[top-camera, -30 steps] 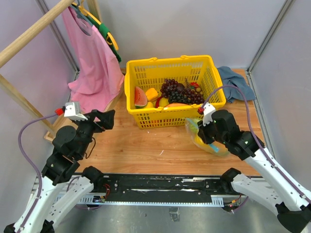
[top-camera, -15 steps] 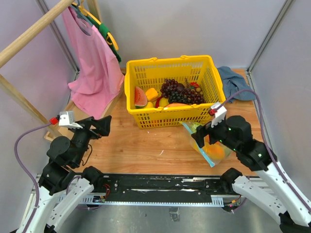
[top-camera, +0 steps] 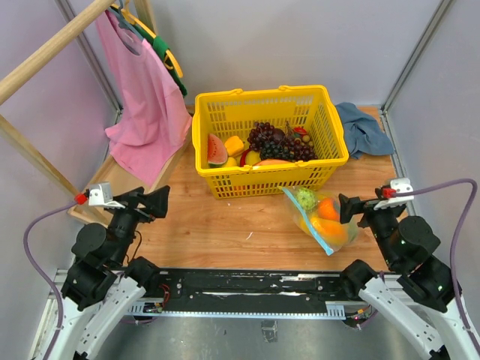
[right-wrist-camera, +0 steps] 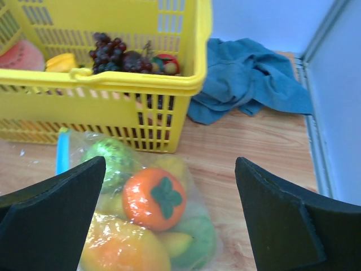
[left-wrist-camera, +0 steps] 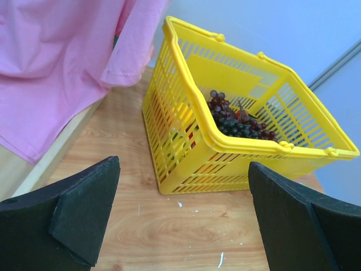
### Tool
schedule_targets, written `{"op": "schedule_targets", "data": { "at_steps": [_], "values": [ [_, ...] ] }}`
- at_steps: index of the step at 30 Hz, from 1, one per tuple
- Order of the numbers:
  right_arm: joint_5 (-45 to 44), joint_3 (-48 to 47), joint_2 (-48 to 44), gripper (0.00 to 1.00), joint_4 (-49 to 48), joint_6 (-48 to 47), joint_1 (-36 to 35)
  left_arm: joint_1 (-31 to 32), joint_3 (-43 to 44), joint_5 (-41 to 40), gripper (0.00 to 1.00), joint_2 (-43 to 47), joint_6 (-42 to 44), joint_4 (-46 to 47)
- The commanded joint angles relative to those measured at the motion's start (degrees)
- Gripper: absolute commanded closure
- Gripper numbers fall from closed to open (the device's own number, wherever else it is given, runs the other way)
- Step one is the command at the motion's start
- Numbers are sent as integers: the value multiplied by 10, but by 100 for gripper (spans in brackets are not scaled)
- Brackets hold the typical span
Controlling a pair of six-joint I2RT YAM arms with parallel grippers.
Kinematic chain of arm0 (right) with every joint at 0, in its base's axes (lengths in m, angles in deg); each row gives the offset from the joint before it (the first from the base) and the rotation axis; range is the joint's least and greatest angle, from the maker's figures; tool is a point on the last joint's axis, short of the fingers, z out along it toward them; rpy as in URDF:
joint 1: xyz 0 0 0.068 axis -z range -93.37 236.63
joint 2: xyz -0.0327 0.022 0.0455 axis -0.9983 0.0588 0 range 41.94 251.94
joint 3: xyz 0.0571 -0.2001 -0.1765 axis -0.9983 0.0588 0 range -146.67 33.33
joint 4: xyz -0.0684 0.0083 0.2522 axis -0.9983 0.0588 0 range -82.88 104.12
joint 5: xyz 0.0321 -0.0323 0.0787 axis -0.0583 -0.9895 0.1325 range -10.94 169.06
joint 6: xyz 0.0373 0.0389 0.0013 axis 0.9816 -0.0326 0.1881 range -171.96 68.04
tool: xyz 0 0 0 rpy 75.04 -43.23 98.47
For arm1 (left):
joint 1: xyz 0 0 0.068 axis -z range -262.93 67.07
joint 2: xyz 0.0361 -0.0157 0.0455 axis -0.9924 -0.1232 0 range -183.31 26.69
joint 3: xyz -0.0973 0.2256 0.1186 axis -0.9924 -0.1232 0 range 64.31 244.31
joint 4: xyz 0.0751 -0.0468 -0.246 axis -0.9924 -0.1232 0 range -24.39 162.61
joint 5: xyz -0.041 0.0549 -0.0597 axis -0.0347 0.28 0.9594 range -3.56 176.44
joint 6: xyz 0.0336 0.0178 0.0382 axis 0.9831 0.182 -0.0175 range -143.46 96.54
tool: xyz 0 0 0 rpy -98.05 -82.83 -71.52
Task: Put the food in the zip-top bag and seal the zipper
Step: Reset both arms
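We list the food inside the zip-top bag, on the table just before the basket. Right of the basket lies a cloth; left, a hanging garment.

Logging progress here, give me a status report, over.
Left hand open, right hand open, both empty. Food inside zip-top bag by yellow basket; zipper seal unclear. Nothing blocking.

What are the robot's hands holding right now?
Nothing. The left gripper and right gripper are both open and empty. The zip-top bag with the food lies on the table, apart from both.
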Motion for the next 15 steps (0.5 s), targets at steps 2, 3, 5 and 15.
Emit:
{"op": "schedule_targets", "data": {
  "at_steps": [2,3,5,15],
  "values": [
    [-123,36,-57,2,-20,2,6,-3,-34,-15,1,31,-7,21],
    [-125,43,-66,2,-20,1,6,-3,-37,-15,1,32,-6,21],
    [-130,57,-79,2,-27,-3,6,-3,-37,-20,1,31,-4,19],
    [-142,70,-85,2,-28,-1,6,-3,-39,-13,1,4,2,22]
  ]
}}
